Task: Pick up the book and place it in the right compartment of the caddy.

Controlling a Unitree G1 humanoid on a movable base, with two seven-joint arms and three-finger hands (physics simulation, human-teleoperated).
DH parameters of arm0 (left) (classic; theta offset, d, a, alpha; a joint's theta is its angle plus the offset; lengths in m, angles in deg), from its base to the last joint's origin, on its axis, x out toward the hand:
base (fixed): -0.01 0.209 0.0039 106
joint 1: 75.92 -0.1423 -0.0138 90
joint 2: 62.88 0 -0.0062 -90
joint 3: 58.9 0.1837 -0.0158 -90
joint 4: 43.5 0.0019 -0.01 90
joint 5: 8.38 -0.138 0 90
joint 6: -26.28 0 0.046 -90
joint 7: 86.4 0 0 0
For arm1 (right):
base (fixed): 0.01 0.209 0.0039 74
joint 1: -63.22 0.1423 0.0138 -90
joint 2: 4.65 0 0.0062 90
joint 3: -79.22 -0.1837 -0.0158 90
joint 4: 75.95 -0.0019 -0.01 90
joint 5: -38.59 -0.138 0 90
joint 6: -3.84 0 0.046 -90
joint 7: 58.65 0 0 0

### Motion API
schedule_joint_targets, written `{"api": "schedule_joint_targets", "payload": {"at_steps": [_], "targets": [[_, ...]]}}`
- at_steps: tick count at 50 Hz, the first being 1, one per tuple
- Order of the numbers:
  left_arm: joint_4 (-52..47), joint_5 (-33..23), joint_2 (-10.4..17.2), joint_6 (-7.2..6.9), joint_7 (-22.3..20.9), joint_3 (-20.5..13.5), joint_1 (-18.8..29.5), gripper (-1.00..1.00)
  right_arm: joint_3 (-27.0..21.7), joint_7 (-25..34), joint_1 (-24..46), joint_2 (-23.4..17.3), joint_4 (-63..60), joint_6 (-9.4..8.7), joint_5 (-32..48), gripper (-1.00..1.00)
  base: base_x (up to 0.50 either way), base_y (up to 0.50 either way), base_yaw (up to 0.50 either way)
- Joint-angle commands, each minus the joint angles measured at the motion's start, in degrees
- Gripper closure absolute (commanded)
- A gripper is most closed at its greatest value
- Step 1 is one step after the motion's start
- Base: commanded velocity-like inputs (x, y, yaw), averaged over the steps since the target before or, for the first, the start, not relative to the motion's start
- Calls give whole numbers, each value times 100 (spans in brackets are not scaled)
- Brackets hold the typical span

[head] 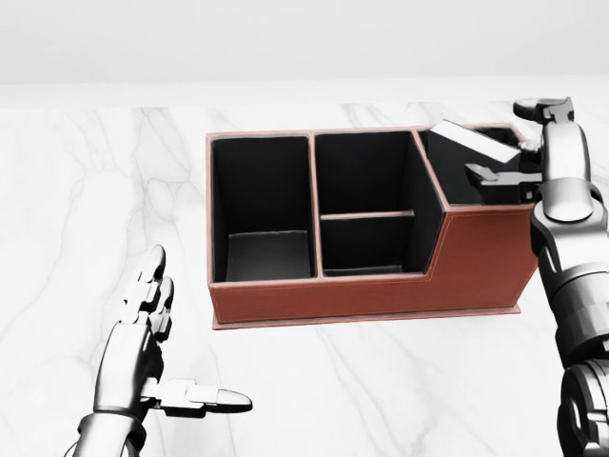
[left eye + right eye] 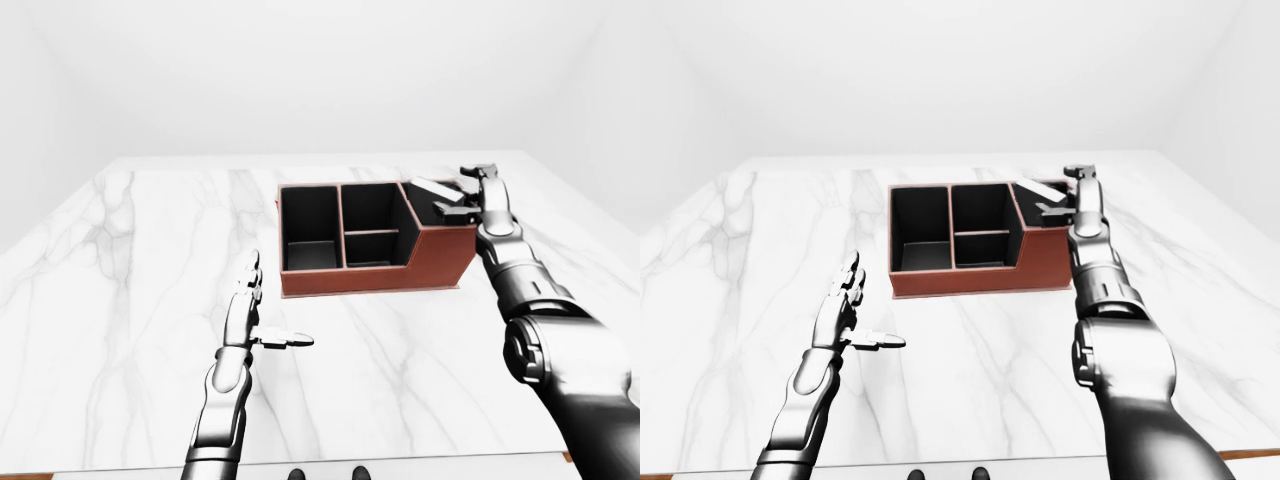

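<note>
The red-brown caddy [image 1: 381, 300] with black lining stands on the marble table, right of centre in the head view. The dark book [image 1: 473, 139] sits tilted inside its right compartment, and only its pale top edge shows above the rim. My right hand [image 1: 502, 143] hovers over that compartment. Its thumb [image 1: 490, 174] and upper fingers [image 1: 542, 108] stand apart beside the book's top edge and do not close round it. My left hand [image 1: 200, 328] is open and empty, low at the left, well short of the caddy.
The caddy's left compartment [image 1: 262, 209] and the two middle compartments [image 1: 366, 171] show bare black lining. The white marble table [image 2: 130, 260] stretches wide to the left, and its edge runs along the bottom of the eye views.
</note>
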Motion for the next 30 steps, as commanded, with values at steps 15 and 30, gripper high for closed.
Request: {"api": "schedule_joint_targets", "payload": {"at_steps": [15,30], "targets": [[36,87,5,0,-44,-29,4,-100,-142,-77,36,-11,-136,120,-187,-100,0,0,0],[26,77,3,0,-29,-26,18,-100,-214,5,277,-267,-1375,-433,-394,-100,0,0,0]]}}
